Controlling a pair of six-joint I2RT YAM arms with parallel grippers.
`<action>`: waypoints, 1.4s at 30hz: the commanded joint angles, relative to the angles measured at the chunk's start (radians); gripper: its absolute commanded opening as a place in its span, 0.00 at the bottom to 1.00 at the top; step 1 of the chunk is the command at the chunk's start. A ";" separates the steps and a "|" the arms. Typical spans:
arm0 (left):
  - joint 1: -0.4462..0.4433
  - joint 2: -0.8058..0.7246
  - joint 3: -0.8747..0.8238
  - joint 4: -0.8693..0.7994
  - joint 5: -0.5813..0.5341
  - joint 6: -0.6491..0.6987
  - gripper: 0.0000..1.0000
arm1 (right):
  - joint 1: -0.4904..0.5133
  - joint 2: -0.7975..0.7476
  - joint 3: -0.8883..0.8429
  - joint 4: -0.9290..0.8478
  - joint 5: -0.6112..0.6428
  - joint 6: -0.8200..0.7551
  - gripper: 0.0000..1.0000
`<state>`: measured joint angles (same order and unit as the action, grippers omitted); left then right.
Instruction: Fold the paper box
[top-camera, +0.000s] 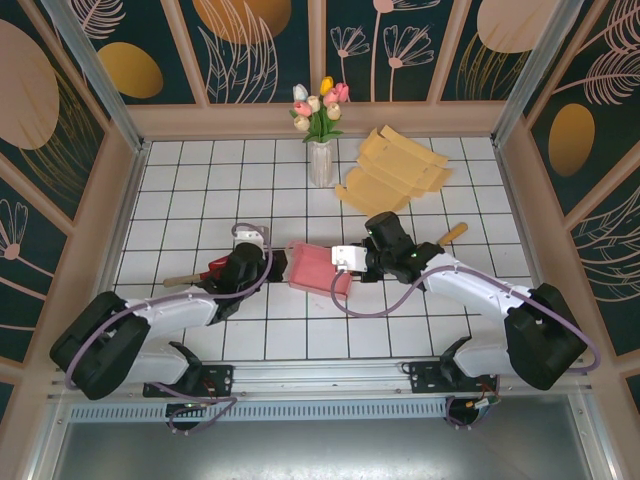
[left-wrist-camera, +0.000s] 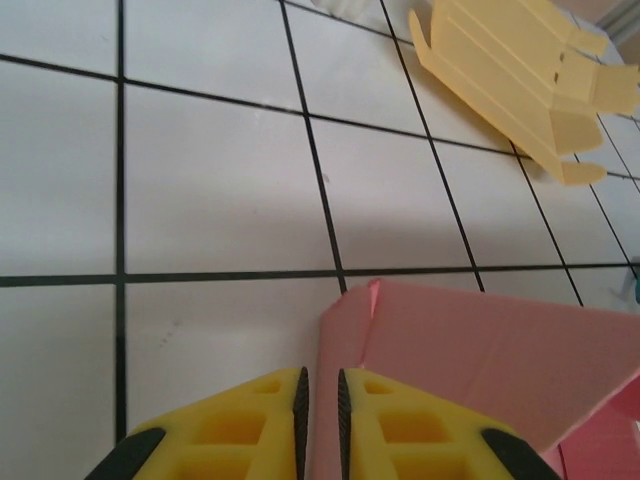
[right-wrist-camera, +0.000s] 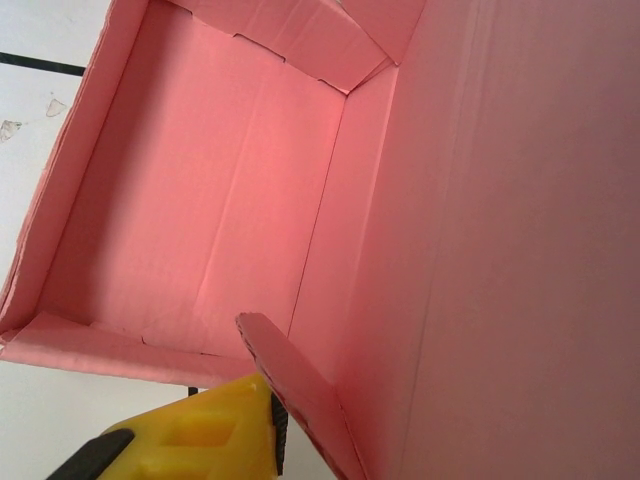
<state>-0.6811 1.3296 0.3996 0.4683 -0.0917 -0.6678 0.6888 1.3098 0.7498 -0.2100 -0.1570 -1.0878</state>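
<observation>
Right claw (right-wrist-camera: 288, 405) on pink box (right-wrist-camera: 200, 210) edge

pink paper box (top-camera: 310, 267), pale yellow cardboard sheets (top-camera: 395, 170), white table (top-camera: 200, 190) with black grid, yellow fingers (left-wrist-camera: 240, 425)

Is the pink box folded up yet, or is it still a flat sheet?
Partly folded. The pink box has upright walls standing around an empty floor, and its top is open, not closed over.
</observation>
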 joint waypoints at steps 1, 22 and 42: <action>-0.021 0.025 0.049 0.059 0.082 -0.015 0.19 | 0.012 0.014 0.006 -0.035 -0.001 -0.013 0.29; -0.077 -0.163 -0.137 -0.032 -0.109 0.000 0.20 | 0.114 0.044 0.006 -0.125 0.177 -0.026 0.30; -0.077 -0.241 0.027 -0.163 -0.118 -0.004 0.29 | 0.194 0.024 0.032 -0.200 0.298 -0.022 0.47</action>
<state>-0.7540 1.0363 0.3897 0.2722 -0.2352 -0.6853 0.8715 1.3411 0.7509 -0.3481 0.1120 -1.1023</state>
